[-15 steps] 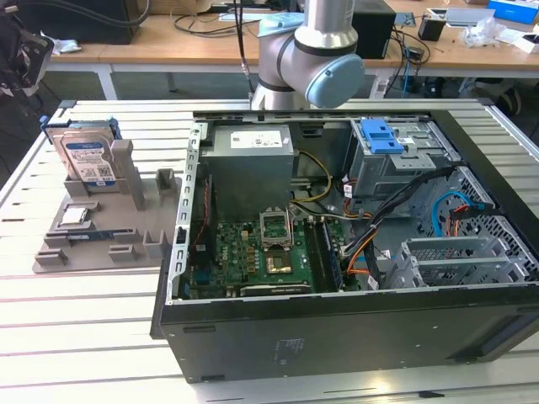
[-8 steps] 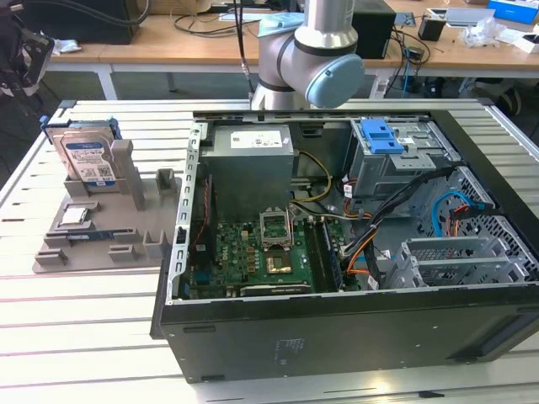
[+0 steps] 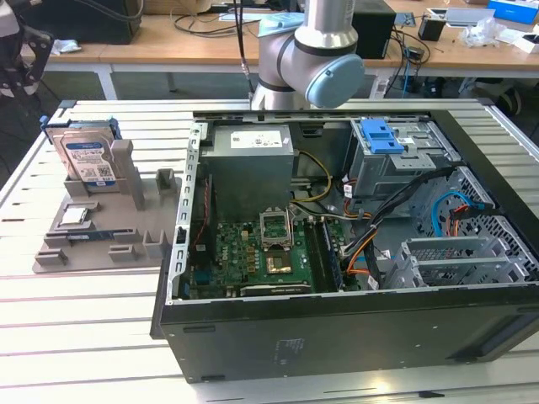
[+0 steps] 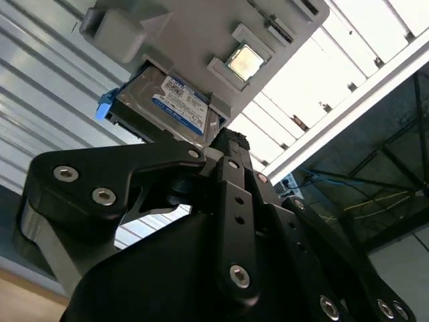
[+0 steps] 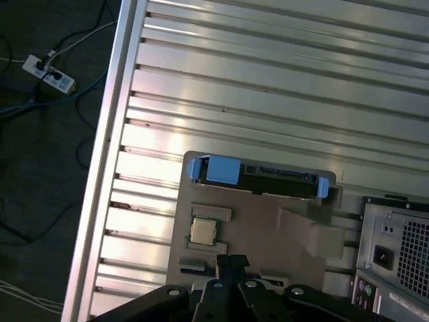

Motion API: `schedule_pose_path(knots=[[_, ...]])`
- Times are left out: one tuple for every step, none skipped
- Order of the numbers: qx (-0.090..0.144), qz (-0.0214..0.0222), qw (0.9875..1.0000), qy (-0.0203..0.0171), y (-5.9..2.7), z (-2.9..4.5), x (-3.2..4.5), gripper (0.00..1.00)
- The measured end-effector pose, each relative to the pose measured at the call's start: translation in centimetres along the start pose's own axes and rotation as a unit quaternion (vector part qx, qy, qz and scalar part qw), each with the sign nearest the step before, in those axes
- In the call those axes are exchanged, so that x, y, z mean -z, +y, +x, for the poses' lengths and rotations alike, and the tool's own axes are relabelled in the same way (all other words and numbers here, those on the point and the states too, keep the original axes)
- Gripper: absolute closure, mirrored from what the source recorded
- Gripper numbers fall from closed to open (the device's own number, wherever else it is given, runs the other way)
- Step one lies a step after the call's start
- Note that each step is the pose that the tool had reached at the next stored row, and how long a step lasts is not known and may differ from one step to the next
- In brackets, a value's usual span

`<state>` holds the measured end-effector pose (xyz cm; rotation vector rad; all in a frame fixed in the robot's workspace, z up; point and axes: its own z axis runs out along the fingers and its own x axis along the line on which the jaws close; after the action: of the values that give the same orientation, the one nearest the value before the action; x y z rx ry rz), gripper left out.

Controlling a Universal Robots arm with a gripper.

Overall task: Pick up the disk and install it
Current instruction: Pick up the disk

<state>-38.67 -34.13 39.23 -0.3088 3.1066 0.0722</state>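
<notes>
Your slatted table (image 3: 93, 337) carries everything. The open case (image 3: 337, 341) takes up its middle and the exterior view's right, with its side panel off so you can reach the bays from above. The cage (image 3: 396, 156) with the blue latch sits toward the case's far right.

The arm (image 3: 307, 50) rises behind the case's far wall. On the exterior view's left, just beside the case, you'll find the grey holder (image 3: 139, 227).

The disk (image 3: 84, 156) stands on edge in a slot at the holder's far end, label facing the near side, blue bracket framing it. I judge it is parked upright so that its top edge is free for a grab. Nothing touches it, so your pick is not yet made.

In the first wrist view the claw (image 5: 232, 260) hangs over the holder on the chip's side of the disk, apart from both. It looks pinched narrow, with nothing in it.

The chip (image 3: 74, 216) lies flat in its own recess, near the disk.
</notes>
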Motion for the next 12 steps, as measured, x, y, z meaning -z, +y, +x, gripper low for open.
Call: schedule_pose_path(knots=[[0.015,-0.0003,0.9999,0.0006,0.0,0.0,0.0,0.89],[0.025,-0.0006,0.9997,0.0011,0.0,0.0,0.0,0.89],[0.032,-0.0008,0.9995,0.0014,0.0,0.0,0.0,0.89],[0.039,-0.0009,0.9992,0.0017,0.0,0.0,0.0,0.89],[0.048,-0.0011,0.9989,0.0021,0.0,0.0,0.0,0.89],[0.053,-0.0013,0.9986,0.0023,0.0,0.0,0.0,0.89],[0.062,-0.0015,0.9981,0.0027,0.0,0.0,0.0,0.89],[0.069,-0.0016,0.9976,0.003,0.0,0.0,0.0,0.89],[0.075,-0.0017,0.9972,0.0033,0.0,0.0,0.0,0.89],[0.08,-0.0019,0.9968,0.0035,0.0,0.0,0.0,0.89],[0.086,-0.002,0.9962,0.0038,0.0,0.0,0.0,0.89],[0.093,-0.0022,0.9956,0.0041,0.0,0.0,0.0,0.89]])
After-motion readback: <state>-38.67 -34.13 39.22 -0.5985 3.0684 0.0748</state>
